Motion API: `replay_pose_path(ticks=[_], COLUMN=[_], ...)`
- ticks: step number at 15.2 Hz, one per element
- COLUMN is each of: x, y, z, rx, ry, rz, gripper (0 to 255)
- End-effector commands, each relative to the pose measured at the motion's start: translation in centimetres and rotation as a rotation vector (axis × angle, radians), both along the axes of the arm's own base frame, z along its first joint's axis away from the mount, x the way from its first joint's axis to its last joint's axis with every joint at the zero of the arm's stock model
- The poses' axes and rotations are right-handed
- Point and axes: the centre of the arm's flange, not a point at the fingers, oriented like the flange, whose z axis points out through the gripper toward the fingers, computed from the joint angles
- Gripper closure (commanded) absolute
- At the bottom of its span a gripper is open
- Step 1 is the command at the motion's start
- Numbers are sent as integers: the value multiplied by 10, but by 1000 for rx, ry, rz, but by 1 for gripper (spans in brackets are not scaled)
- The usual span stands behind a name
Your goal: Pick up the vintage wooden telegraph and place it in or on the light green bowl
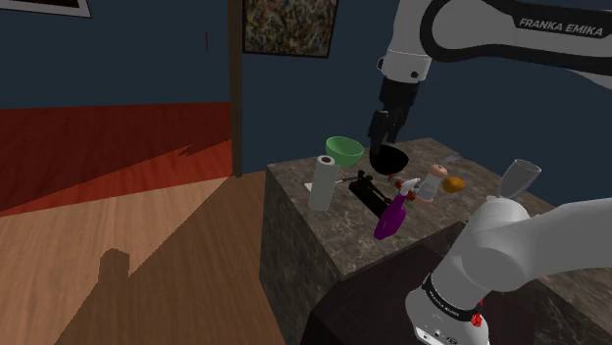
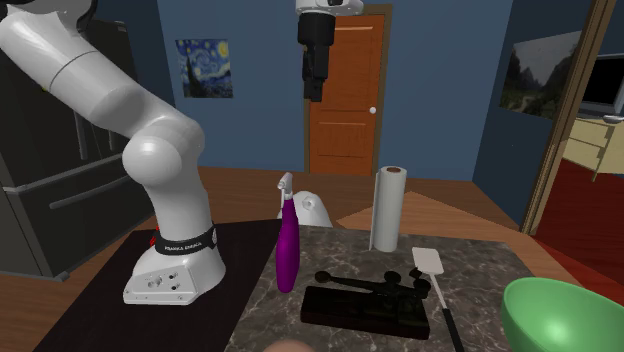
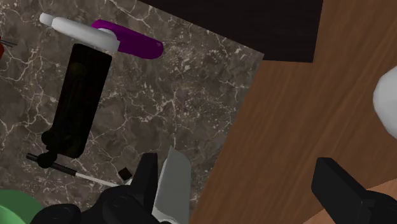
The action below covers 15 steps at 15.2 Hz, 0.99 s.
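Wide-open, empty claw (image 2: 314, 85) high above stone surface (image 2: 490, 270). Second exterior view: dark telegraph (image 2: 365, 300) on surface, green bowl (image 2: 565, 315) at its 3 o'clock, purple spray bottle (image 2: 287, 245) at 10 o'clock.

telegraph (image 2: 352, 306): glossy black | countertop (image 3: 184, 95): veined dark stone | bowl (image 2: 570, 315): smooth green | floor (image 1: 147, 235): wood

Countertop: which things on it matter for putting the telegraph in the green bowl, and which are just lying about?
For the job: black telegraph, green bowl, gripper, open above the counter.

Lying about: paper towel roll, purple spray bottle, spatula, stemmed glass.
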Motion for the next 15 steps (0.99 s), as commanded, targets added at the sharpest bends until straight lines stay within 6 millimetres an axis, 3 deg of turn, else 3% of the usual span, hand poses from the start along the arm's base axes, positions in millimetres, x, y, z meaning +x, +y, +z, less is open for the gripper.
replay_pose_path(ticks=[1, 15], x=[0, 32], y=[0, -129], z=[0, -132], rx=[0, 19], ry=[0, -12], rz=[0, -121], gripper=[0, 0])
